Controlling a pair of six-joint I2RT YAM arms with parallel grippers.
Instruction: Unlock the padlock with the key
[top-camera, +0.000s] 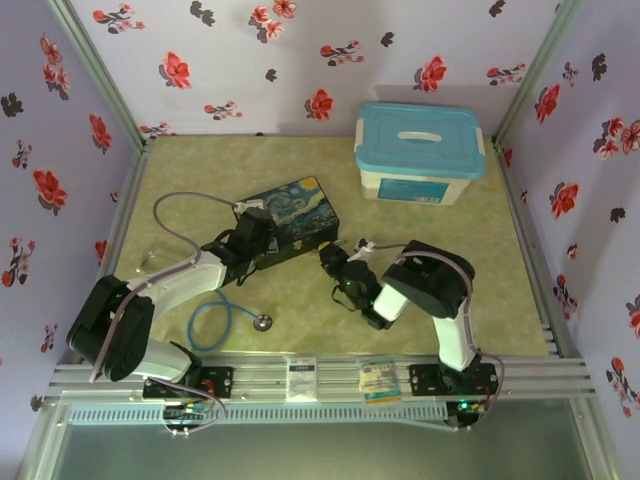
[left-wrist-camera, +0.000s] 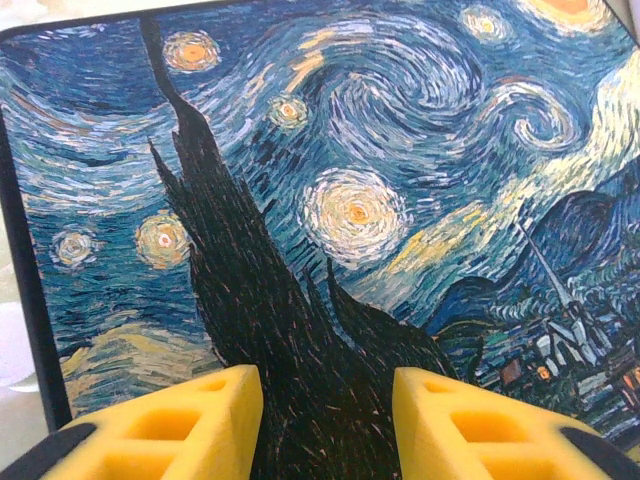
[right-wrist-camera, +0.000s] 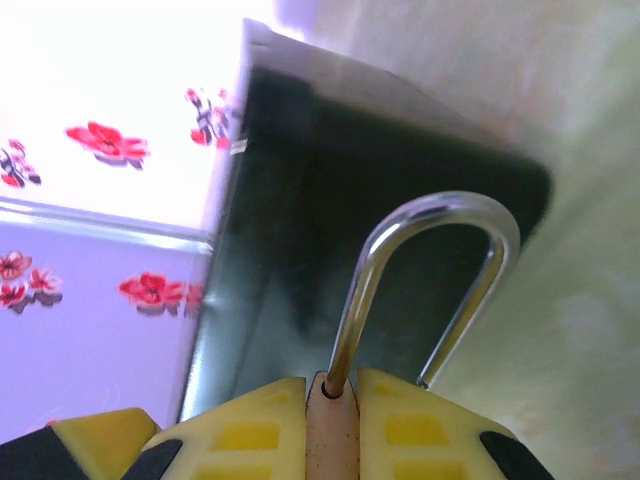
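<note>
The right gripper (right-wrist-camera: 330, 388), at the bottom centre of its wrist view, is clamped on the brass body of the padlock (right-wrist-camera: 332, 435). The silver shackle (right-wrist-camera: 440, 205) arches up toward mid-frame in front of the dark side of the painted tin (right-wrist-camera: 300, 250). From above, that gripper sits just right of the tin's lower right corner near the middle of the picture, while the left gripper (left-wrist-camera: 327, 430) hangs over the tin's swirling blue lid with its yellow fingers (left-wrist-camera: 200, 425) apart.
</note>
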